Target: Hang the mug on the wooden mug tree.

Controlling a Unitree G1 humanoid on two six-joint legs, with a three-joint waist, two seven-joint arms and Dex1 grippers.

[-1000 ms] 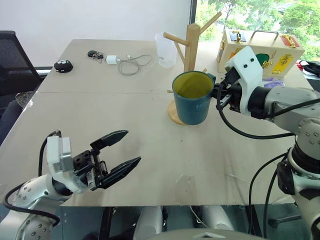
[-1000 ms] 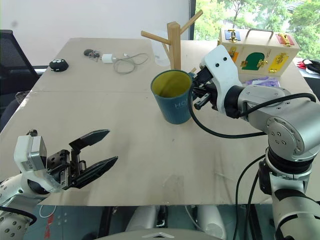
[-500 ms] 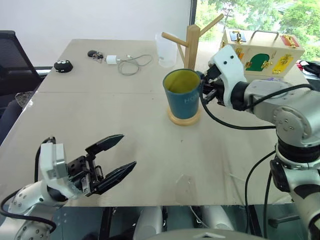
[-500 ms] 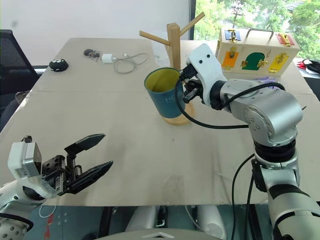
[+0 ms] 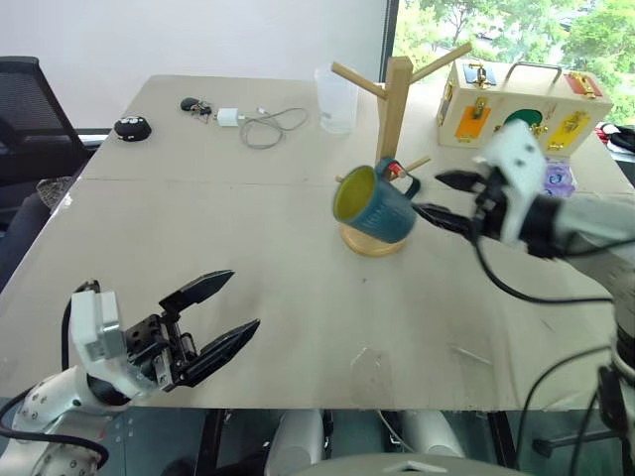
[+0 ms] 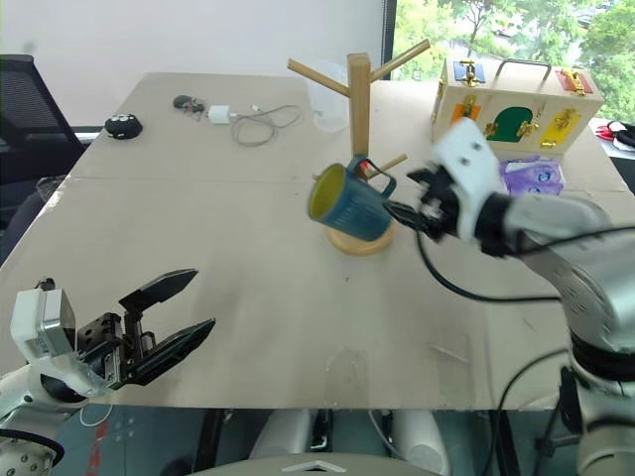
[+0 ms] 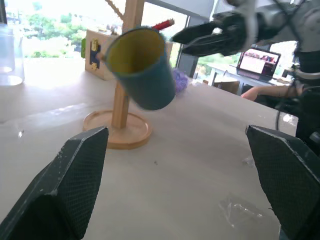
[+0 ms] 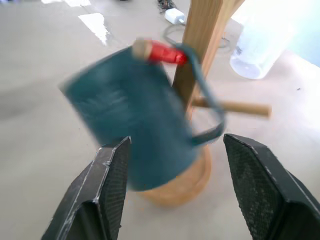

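This looks like an office or a robot test room. A large pale counter [image 5: 248, 248] fills the middle of the frame, with a black office chair [image 5: 30, 109] at the upper left and a plain white wall behind it. At the upper right a tall window [image 5: 516, 30] opens onto green trees. A charger with its coiled cable [image 5: 260, 126] lies at the far edge. The left wrist view shows an open laptop [image 7: 257, 59] on another desk.

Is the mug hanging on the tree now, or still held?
Hanging. The mug tilts with its handle looped over the red-tipped peg of the wooden mug tree; the right gripper stands beside it, jaws open.
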